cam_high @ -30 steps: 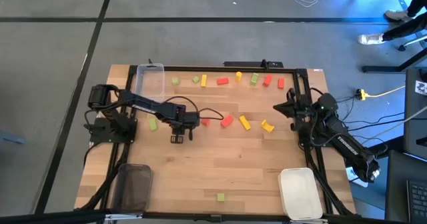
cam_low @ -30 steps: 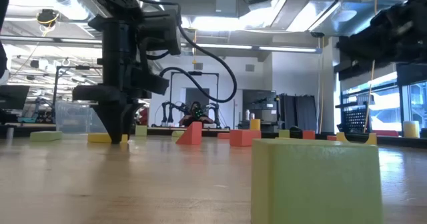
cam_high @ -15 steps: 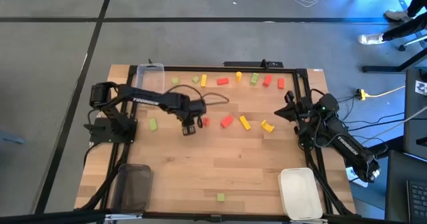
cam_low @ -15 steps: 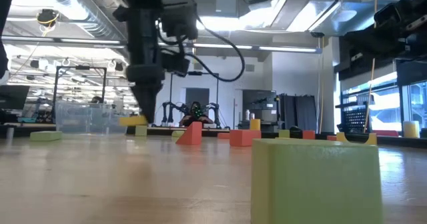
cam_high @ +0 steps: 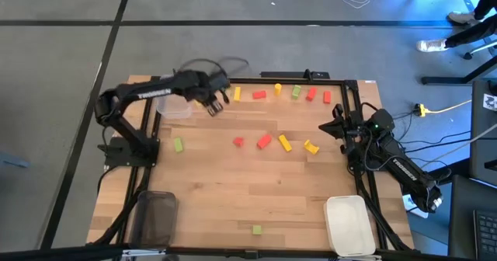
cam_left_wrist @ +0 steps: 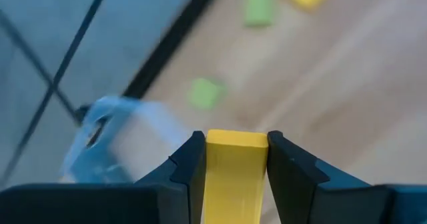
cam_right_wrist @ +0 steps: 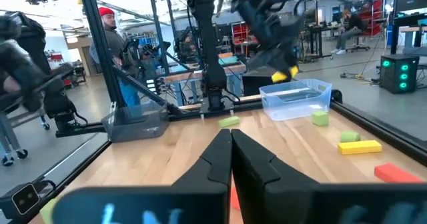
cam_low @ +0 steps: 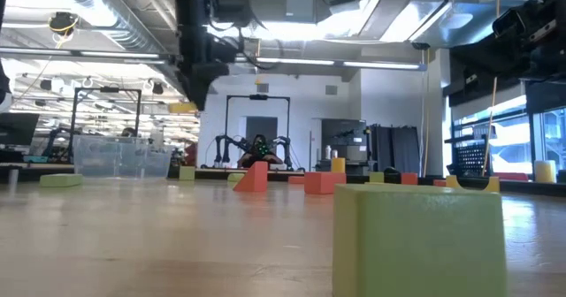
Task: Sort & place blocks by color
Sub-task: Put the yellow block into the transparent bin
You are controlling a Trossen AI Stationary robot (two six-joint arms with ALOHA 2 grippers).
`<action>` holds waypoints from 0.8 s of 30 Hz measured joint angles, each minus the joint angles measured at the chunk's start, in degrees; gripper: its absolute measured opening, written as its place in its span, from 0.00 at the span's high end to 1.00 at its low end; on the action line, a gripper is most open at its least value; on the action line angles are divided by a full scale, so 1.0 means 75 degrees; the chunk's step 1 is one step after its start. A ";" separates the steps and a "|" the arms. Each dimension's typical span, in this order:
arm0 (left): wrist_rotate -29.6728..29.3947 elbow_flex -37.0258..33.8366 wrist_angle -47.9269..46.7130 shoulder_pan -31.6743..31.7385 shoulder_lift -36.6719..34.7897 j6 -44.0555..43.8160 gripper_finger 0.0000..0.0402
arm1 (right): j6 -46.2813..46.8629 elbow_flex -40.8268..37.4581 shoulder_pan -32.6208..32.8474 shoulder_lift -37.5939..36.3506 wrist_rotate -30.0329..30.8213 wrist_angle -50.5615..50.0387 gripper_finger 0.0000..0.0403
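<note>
Left gripper [cam_high: 217, 102]: raised at approx 11 o'clock of the surface [cam_high: 233, 191], beside clear tray [cam_high: 175, 98], clamped on yellow block [cam_left_wrist: 231, 164].
Right gripper [cam_high: 332, 126]: fingers together, idle at 3 o'clock edge.
Other blocks [cam_high: 264, 141]: scattered mid and 12 o'clock.

**Trays and surroundings around the wooden desk**

The desk [cam_high: 233, 191] carries three trays. A clear tray [cam_high: 175, 98] sits at its far left corner, a dark tray [cam_high: 154, 218] at the near left corner, and a white tray [cam_high: 347, 224] at the near right corner. Beyond the desk, a person in a red cap [cam_right_wrist: 111, 34] stands among workshop frames.
</note>
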 joint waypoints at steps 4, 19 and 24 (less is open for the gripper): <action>-0.0072 -0.0073 -0.0411 0.0880 -0.0318 -0.0963 0.70 | -0.0031 0.0000 0.0000 0.0000 0.0003 0.0000 0.97; 0.0525 -0.1969 0.0103 0.2495 -0.0312 -0.1837 0.68 | -0.0138 0.0000 0.0000 0.0000 0.0098 0.0006 0.97; 0.0563 -0.2081 0.0371 0.2574 -0.0312 -0.1699 0.64 | -0.0164 0.0000 0.0000 0.0000 0.0201 0.0007 0.97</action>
